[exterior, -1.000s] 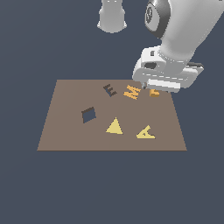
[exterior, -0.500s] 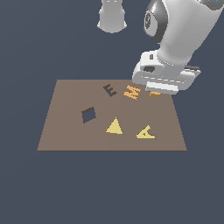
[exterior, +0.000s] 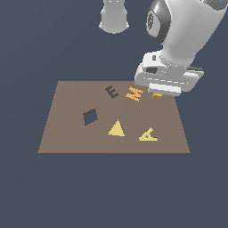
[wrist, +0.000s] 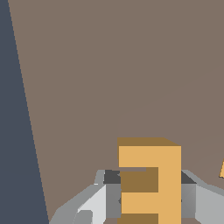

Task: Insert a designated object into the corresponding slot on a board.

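Note:
The orange E-shaped block (wrist: pixel 150 175) sits between my fingers (wrist: pixel 111 192) in the wrist view, and their dark pads press its two sides, so my gripper (wrist: pixel 150 181) is shut on it. In the exterior view only a sliver of the block (exterior: pixel 156 95) shows under the hand, at the back of the brown board (exterior: pixel 67 133) toward the exterior view's right; my gripper (exterior: pixel 158 92) is low over the board there. The dark, tilted E-shaped slot (exterior: pixel 111 92) lies at the back middle of the board, to the exterior view's left of the gripper.
An orange M block (exterior: pixel 134 94) lies between the slot and my gripper. A dark diamond recess (exterior: pixel 90 117), a yellow triangle (exterior: pixel 116 128) and a pale yellow A block (exterior: pixel 148 134) lie nearer the front. The board's edge (wrist: pixel 26 109) runs close beside the gripper.
The hand has sunk a little lower over the orange E block, and less of the block shows beneath it. The other pieces have not moved.

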Robot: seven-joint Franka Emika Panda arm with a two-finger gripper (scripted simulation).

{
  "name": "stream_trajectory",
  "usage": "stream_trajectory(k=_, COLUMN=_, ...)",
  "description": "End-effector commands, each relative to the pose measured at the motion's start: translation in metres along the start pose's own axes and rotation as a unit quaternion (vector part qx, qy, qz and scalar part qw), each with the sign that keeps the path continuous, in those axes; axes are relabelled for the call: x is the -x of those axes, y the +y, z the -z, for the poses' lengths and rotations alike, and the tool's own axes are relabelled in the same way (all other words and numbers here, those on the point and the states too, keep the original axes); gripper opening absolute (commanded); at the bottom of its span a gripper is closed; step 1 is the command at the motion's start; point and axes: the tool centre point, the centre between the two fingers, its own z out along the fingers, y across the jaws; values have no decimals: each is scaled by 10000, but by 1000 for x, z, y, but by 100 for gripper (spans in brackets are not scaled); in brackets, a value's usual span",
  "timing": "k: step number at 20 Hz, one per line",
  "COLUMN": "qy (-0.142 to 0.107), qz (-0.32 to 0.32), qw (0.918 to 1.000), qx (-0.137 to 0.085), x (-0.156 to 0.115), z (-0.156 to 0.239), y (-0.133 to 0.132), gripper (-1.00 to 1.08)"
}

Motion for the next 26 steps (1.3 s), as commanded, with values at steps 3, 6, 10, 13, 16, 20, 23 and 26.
stream_trajectory(k=3, qy=0, qz=91, qw=10000, qx=0, x=1, z=0, y=4, gripper=-100)
stream_trajectory(k=6, qy=0, qz=221, qw=9998, qx=0, x=3, z=1, y=10, gripper=-100)
stream_trajectory(k=10, qy=0, qz=471, qw=9989, qx=0, x=5, z=1, y=22, gripper=-100)
stream_trajectory(k=13, qy=0, qz=713, qw=9975, qx=0, x=7, z=2, y=34, gripper=-100)
stream_trajectory(k=16, qy=0, qz=998, qw=9950, qx=-1, x=9, z=3, y=47, gripper=-100)
stream_trajectory(k=20, qy=-1, qz=1440, qw=9896, qx=-1, x=10, z=4, y=69, gripper=-100)
stream_trajectory(k=23, qy=-1, qz=1815, qw=9834, qx=-1, x=8, z=5, y=88, gripper=-100)
stream_trajectory(k=26, qy=-1, qz=2210, qw=9753, qx=0, x=5, z=6, y=107, gripper=-100)
